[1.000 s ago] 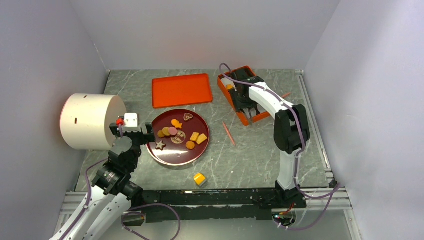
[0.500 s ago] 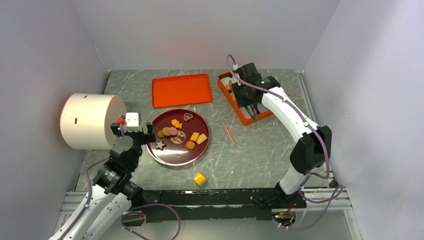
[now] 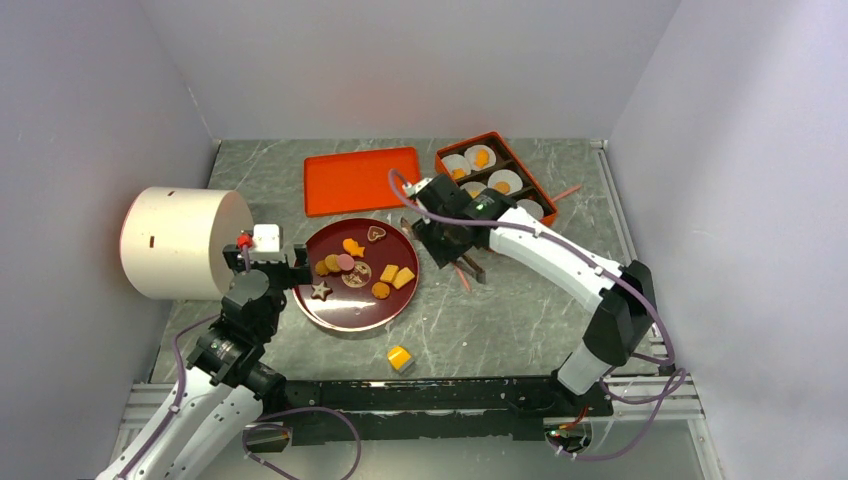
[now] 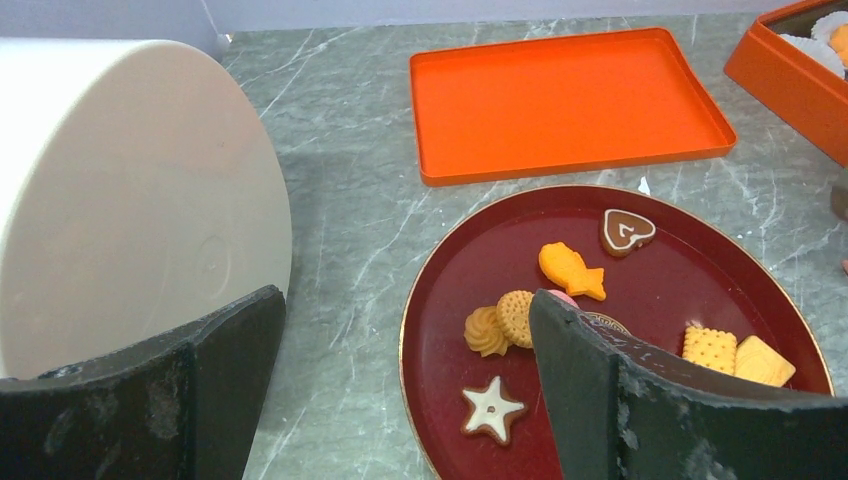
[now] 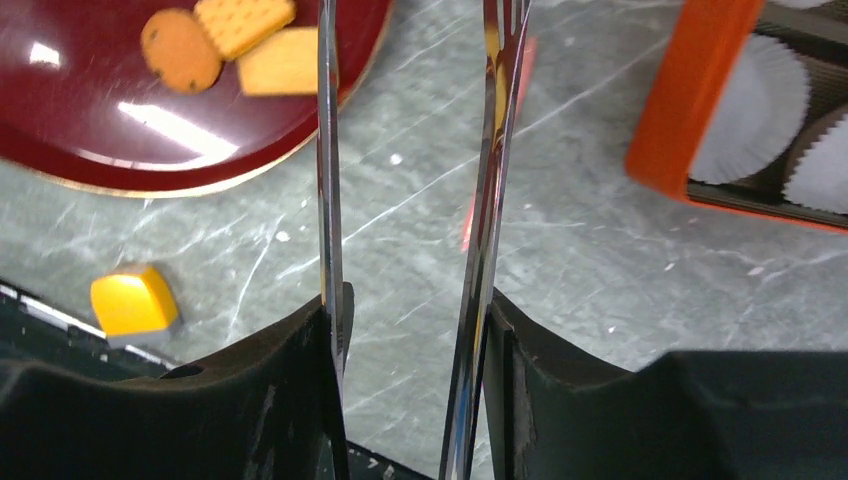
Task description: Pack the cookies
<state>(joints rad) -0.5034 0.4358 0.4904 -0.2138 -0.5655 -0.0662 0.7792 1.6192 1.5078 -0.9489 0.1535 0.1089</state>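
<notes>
Cookies (image 3: 357, 272) are lying mostly in a loose cluster on the red plate (image 3: 350, 306), several touching or just beside each other. A few are already sitting in white paper cups (image 5: 750, 110) inside the orange box (image 5: 690, 100), behind and to the right of the plate.

The right arm's fingers (image 5: 290, 380) are clenching a pair of thin metal tongs (image 5: 327, 150). The blades are standing apart with nothing between them. The tips are hanging over bare worktop (image 3: 520, 310) just right of the plate's rim, above a thin pink stick (image 3: 464, 281).

The left arm's fingers (image 4: 600, 400) are spread wide and holding nothing. They are hovering at the plate's left edge, between it and the white cylinder (image 3: 180, 240).

Judged step: the tongs are heading in for another cookie; packing is partly done.

Risks from here:
- The tips may be running low enough to clip the plate's raised rim on the way in. That would jolt the plate and scatter the cluster.
- The cookies are flat and the plate looks glossy, so a cookie could skid away or flip as the blades close.
- Neighbours are crowding, so the blades could catch two cookies or push one off.
- The blades are only being pinched by the fingers. A side load could twist them, and the tips would stop meeting.
- The pink stick could get dragged along.
</notes>
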